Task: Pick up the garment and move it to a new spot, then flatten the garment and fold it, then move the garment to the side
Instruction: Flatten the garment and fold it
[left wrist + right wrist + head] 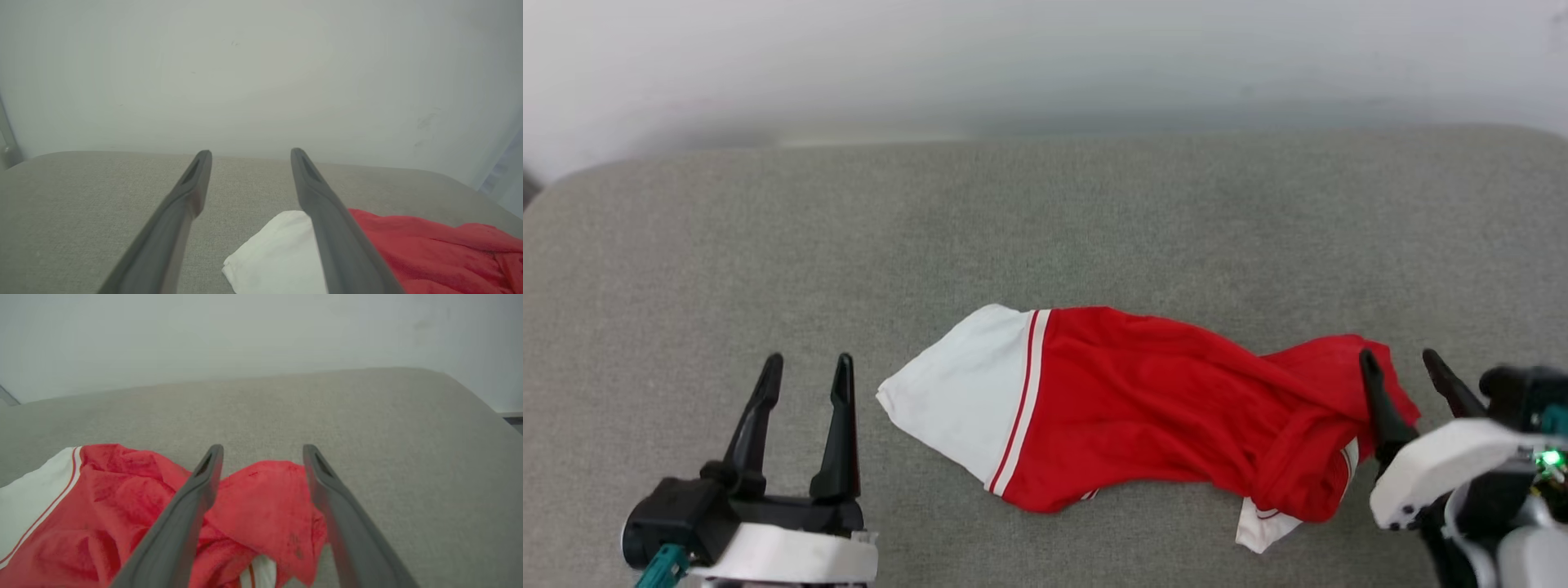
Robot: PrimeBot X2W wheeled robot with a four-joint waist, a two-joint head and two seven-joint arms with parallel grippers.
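The garment (1143, 408) lies crumpled on the grey cushioned surface (1045, 229), a red body with a white sleeve spread out at its left end and a second white bit poking out at the lower right. No print shows. My left gripper (806, 363) stands open at the lower left, a little left of the white sleeve (278, 253), with nothing between its fingers. My right gripper (1401, 358) is open over the garment's bunched right end (265, 498), its left finger above the red cloth and nothing pinched.
The grey surface runs wide to the back and to both sides, ending at a pale wall (1045, 65). Its rounded corners (580, 180) lie at the far left and far right.
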